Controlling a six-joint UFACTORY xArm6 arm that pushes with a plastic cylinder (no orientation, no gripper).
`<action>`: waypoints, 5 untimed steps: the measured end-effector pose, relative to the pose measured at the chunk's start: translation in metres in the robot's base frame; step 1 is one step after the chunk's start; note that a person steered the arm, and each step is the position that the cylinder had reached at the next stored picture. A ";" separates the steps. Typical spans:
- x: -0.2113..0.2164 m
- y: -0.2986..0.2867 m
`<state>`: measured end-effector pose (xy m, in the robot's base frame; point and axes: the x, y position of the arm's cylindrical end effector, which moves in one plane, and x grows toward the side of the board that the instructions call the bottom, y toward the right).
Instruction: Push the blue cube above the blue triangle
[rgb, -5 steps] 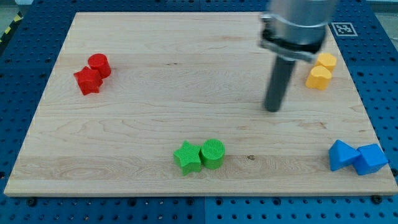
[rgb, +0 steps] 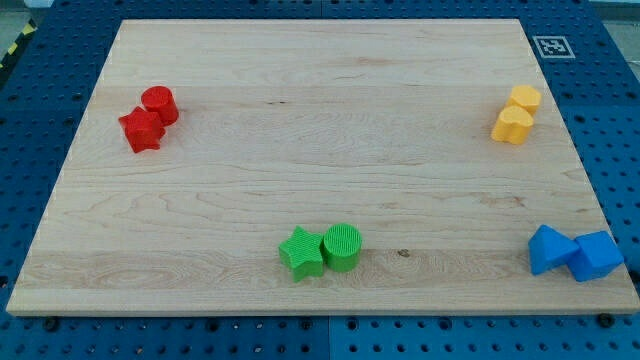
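Observation:
The blue cube (rgb: 597, 255) sits at the lower right corner of the wooden board (rgb: 320, 130), close to the board's right edge. The blue triangle (rgb: 549, 249) lies right beside it on its left, touching it. My rod and its tip do not show in the camera view, so I cannot place the tip relative to the blocks.
A red cylinder (rgb: 159, 104) and a red star (rgb: 142, 130) touch at the upper left. A green star (rgb: 301, 252) and a green cylinder (rgb: 342, 246) touch at the bottom middle. Two yellow blocks (rgb: 516, 113) touch at the upper right.
The rod, which stood over the upper right of the board left of the yellow blocks, has left the view. No block has moved.

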<state>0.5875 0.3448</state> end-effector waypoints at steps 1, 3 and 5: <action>0.017 -0.016; -0.048 -0.105; -0.082 -0.114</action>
<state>0.5051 0.2312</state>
